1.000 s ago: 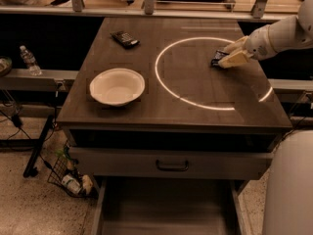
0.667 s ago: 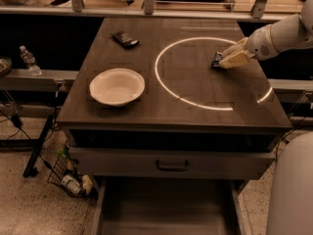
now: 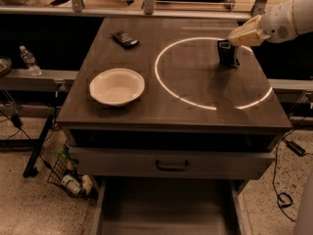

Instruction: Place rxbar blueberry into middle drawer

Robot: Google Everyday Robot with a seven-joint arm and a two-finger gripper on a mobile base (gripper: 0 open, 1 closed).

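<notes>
We've got the gripper (image 3: pixel 234 40) out over the far right of the table (image 3: pixel 195 102), its fingers clamped on the top end of the rxbar blueberry (image 3: pixel 228 54). The bar hangs upright, long axis vertical, just inside the bright light ring (image 3: pixel 168 89); we can't tell whether its lower end touches the tabletop. Down front, the middle drawer (image 3: pixel 166 209) stands pulled open beneath the drawer front (image 3: pixel 122 163) with the black handle, well apart from the bar, while the white bowl (image 3: pixel 117 86) and a black bar (image 3: pixel 124 38) sit on the left.
</notes>
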